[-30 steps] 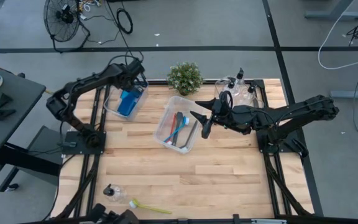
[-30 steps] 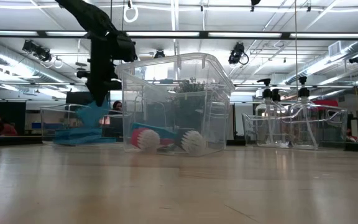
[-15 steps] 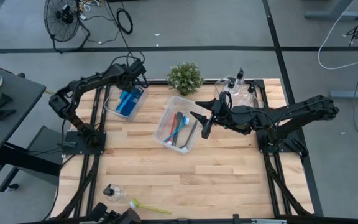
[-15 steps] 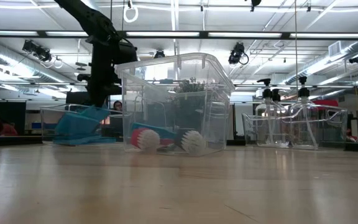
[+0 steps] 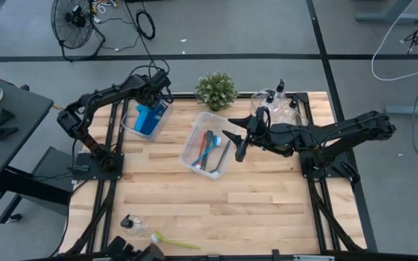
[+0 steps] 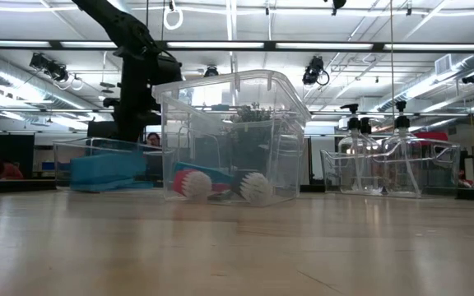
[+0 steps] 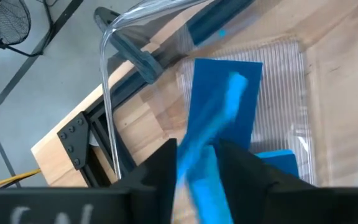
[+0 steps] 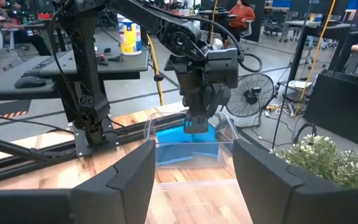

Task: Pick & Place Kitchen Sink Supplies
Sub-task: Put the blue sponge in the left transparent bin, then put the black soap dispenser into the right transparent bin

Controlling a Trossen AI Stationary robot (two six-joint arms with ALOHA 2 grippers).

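Over the clear bin (image 5: 131,125), the left gripper (image 5: 156,104) hangs with a blue sponge (image 7: 207,149) between narrowly parted fingers. Whether it grips is unclear. Beside the brush bin (image 5: 195,140), the right gripper (image 5: 234,141) waits, fingers wide apart.

Legible markings: none.
No text, label, brand, number or sign can be read in any view; the yellow container (image 8: 128,36) on the background desk carries print too small to make out.

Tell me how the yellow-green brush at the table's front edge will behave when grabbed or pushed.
The yellow-green brush looks thin and long, so it is probably light and easy to lift. Lying flat on the bare wood, it would likely slide or spin rather than roll. Its slim handle may slip unless gripped squarely.
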